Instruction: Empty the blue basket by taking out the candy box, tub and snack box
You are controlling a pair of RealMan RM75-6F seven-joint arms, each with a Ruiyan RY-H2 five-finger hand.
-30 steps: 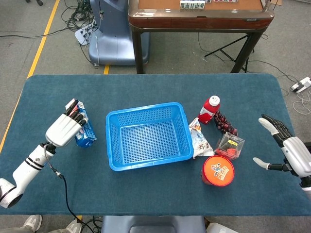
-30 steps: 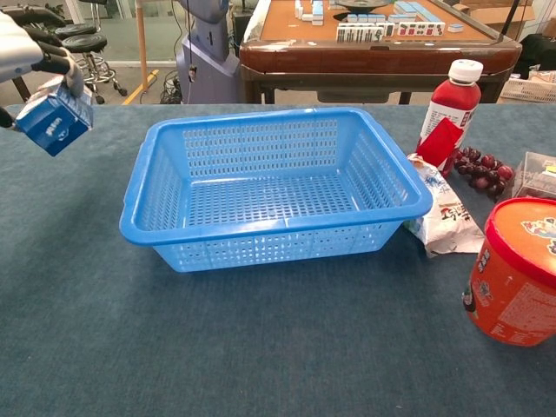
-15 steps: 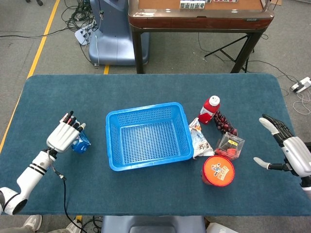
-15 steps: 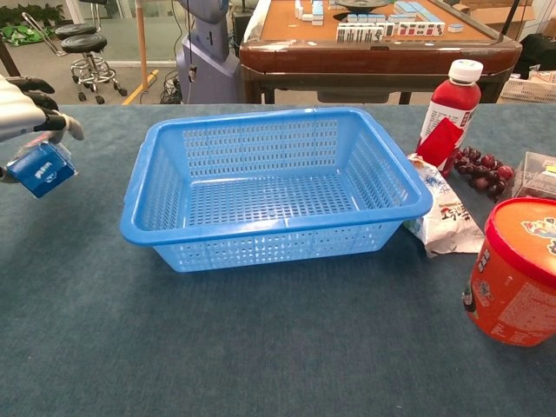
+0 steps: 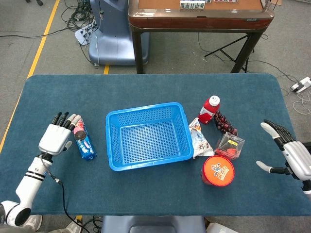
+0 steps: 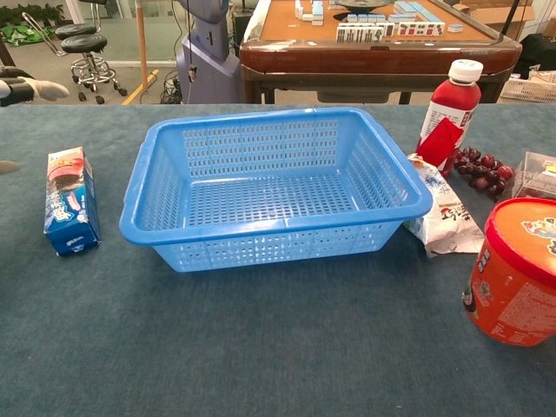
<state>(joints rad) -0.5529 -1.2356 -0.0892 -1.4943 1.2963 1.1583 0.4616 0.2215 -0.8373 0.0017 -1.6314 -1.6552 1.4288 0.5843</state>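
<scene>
The blue basket sits mid-table with nothing inside. A blue snack box lies flat on the cloth left of the basket. My left hand is just left of that box, fingers spread, holding nothing; only its fingertips show at the chest view's left edge. The orange tub stands right of the basket, with a clear candy box behind it. Near the table's right edge my right hand hovers open.
A red drink bottle, dark grapes and a white snack bag crowd the basket's right side. A wooden table stands beyond the far edge.
My left hand lowered the snack box, let it go on the cloth left of the basket and drew back to the left with fingers spread. The right hand sank slightly.
</scene>
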